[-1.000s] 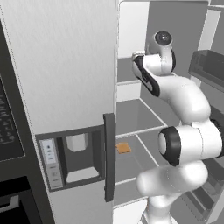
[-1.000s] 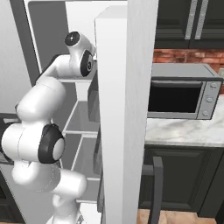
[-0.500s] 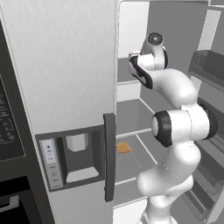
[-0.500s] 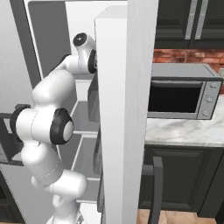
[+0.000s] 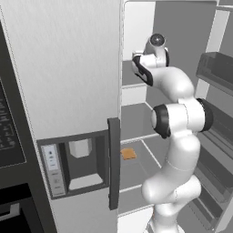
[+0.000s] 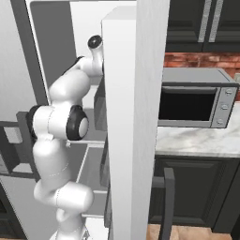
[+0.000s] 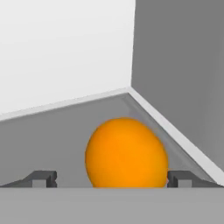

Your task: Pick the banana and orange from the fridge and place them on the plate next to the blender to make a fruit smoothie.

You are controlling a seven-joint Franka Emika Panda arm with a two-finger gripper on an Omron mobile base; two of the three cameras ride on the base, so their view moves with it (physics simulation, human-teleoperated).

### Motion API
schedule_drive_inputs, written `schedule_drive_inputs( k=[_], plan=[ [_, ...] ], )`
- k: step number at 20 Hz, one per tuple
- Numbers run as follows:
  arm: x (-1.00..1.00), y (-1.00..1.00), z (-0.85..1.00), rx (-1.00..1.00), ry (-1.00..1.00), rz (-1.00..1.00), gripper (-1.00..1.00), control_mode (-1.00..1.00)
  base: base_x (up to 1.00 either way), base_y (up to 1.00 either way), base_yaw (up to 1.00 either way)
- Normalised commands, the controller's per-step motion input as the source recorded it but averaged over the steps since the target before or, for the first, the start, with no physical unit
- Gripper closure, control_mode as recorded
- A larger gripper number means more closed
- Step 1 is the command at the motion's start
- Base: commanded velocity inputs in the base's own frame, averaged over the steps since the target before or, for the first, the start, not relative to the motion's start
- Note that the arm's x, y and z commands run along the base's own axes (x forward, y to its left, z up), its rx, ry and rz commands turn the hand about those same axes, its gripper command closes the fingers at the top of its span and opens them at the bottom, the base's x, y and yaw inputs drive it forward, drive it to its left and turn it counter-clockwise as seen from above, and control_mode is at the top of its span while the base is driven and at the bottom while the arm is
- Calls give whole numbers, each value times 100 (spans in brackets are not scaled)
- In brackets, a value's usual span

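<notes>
Left base view, left to right:
- Black oven (image 5: 9, 136): dark panel along the left edge.
- Fridge (image 5: 68, 68): silvery-white closed door, with a recessed dispenser (image 5: 79, 166) low in it and a dark upright handle (image 5: 113, 169) on its right edge. To the right, the compartment stands open (grey shelves, white side wall).
- Flat tan-orange square (image 5: 128, 154): lying on a lower shelf, near that shelf's left edge, just right of the handle.
- Robot arm (image 5: 179, 123): white, rising from the lower right, reaching up and left toward an upper shelf.
- Door bins (image 5: 216, 68): grey, stacked along the right edge on the open door.

Right base view, left to right:
- Arm, bent up into the fridge, its wrist passing behind the edge of the open white door (image 6: 136, 117).
- Microwave (image 6: 194, 98): silver, on a pale marble counter (image 6: 201, 140), with red brick behind and dark cabinets above and below.

Hand view, left to right:
- Gripper (image 7: 111, 179): jaws spread wide apart, nothing clamped; one dark fingertip (image 7: 41, 178) at the left, the other at the right.
- Orange (image 7: 126, 154): round, bright, sitting on the grey shelf between the two fingertips, close to the right one; whether it touches is not clear. It lies near the shelf's back corner, where white wall meets grey wall.
</notes>
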Motion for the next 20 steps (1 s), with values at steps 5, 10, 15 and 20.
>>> schedule_drive_inputs(
  k=[5, 10, 15, 20],
  plan=[
    [41, -29, -12, 6, 4, 0, -100, -100, 0, 0, 0],
    [41, -4, -10, 2, 3, 0, -100, -100, 0, 0, 0],
    [7, 0, -35, 0, 1, 0, 100, -100, 0, 0, 0],
    [0, 0, -11, -1, -4, 0, 100, -100, 0, 0, 0]
  ],
)
